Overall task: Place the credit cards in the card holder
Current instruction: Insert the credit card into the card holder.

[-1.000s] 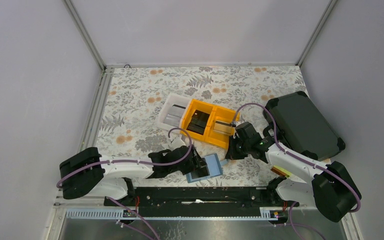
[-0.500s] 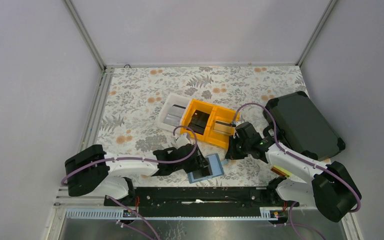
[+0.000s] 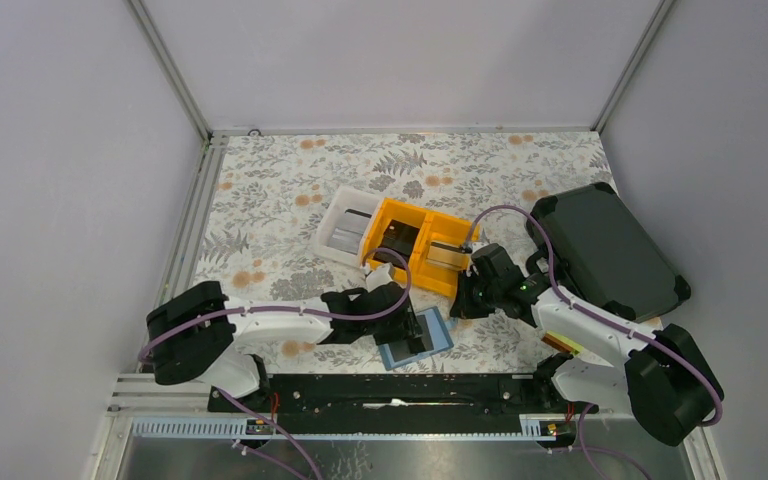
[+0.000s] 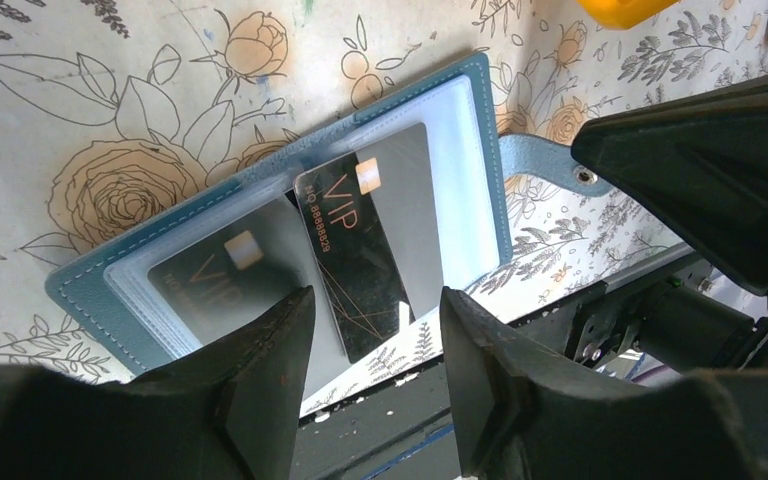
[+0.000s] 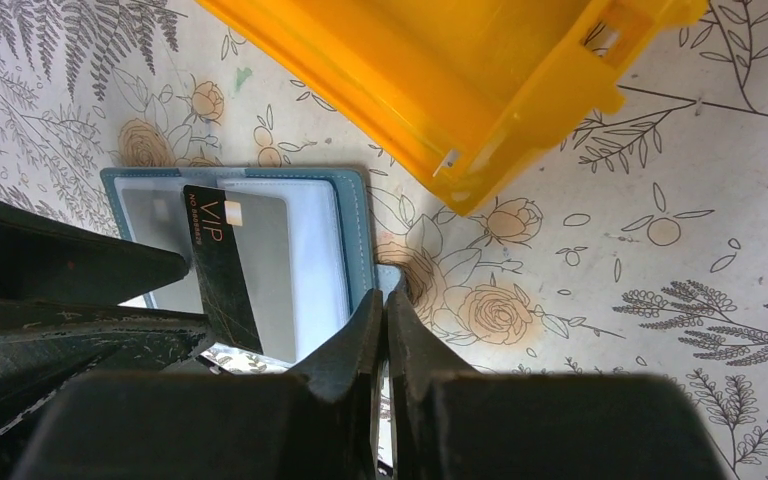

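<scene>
The teal card holder [image 4: 80, 285] lies open on the floral mat near the front edge. A black VIP credit card [image 4: 355, 255] rests slanted in its right pocket, its lower end near the holder's edge. Another dark card [image 4: 210, 270] sits behind the clear left pocket. My left gripper [image 4: 372, 335] hovers open just over the slanted card, with nothing between its fingers. My right gripper [image 5: 385, 305] is shut on the holder's side tab [image 4: 550, 165]. In the top view the holder [image 3: 438, 322] lies under the left gripper [image 3: 412, 328], with the right gripper [image 3: 457, 306] at its right edge.
Two joined orange bins [image 3: 416, 270] and a white bin [image 3: 332, 218] holding cards stand just behind the holder. A large black hard case [image 3: 605, 250] lies at the right. The black base rail [image 3: 390, 392] runs along the table's near edge.
My left arm has swung right and forward, bringing its gripper further over the holder, and its jaws have narrowed slightly. The right gripper has stayed put.
</scene>
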Tool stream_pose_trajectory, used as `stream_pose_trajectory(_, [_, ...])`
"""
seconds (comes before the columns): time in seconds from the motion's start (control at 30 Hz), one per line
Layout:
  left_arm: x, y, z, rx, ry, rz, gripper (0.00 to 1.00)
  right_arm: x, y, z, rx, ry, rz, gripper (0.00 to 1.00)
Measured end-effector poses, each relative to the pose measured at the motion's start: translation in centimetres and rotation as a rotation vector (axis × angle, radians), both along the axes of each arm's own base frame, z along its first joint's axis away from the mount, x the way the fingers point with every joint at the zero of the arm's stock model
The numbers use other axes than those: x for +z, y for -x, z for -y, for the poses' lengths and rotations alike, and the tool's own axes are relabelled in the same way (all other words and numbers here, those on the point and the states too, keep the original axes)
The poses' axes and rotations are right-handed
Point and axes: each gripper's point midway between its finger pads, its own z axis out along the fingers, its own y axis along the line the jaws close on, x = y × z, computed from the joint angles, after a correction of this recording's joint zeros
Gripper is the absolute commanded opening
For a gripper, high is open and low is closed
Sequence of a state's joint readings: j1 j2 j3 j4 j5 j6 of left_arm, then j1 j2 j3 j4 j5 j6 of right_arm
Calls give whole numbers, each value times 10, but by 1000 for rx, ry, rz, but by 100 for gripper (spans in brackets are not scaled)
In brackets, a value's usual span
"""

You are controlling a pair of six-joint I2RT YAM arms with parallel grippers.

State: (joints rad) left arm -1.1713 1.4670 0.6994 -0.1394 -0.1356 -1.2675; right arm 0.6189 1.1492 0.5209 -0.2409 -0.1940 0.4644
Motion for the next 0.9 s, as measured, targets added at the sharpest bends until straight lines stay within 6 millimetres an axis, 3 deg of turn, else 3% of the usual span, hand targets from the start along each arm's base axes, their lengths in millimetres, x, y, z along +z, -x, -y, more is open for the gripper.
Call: stream_pose_trajectory(0.9, [3, 10, 3, -9, 25, -35, 47, 4, -5, -6, -42, -41, 11, 0])
